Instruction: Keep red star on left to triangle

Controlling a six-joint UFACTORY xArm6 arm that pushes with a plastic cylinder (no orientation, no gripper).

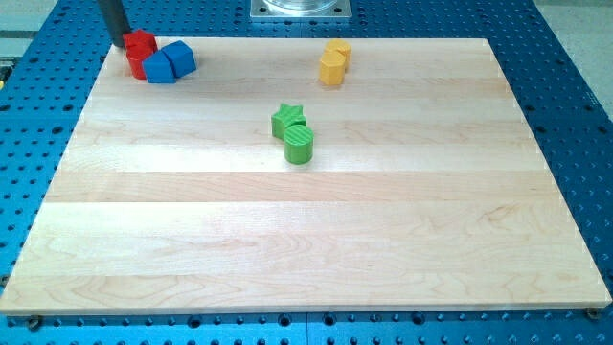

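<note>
A red block [140, 52], its star shape hard to make out, sits near the board's top left corner. Two blue blocks touch it on its right: a triangle-like one [160, 69] and another blue block [180, 57]. My rod comes down from the view's top, and my tip [117, 42] stands just left of and above the red block, touching or nearly touching it.
A yellow block [333, 63] stands at the top, right of the middle. A green star [287, 119] and a green round block [300, 144] touch each other near the board's middle. A metal base plate [301, 10] sits beyond the top edge.
</note>
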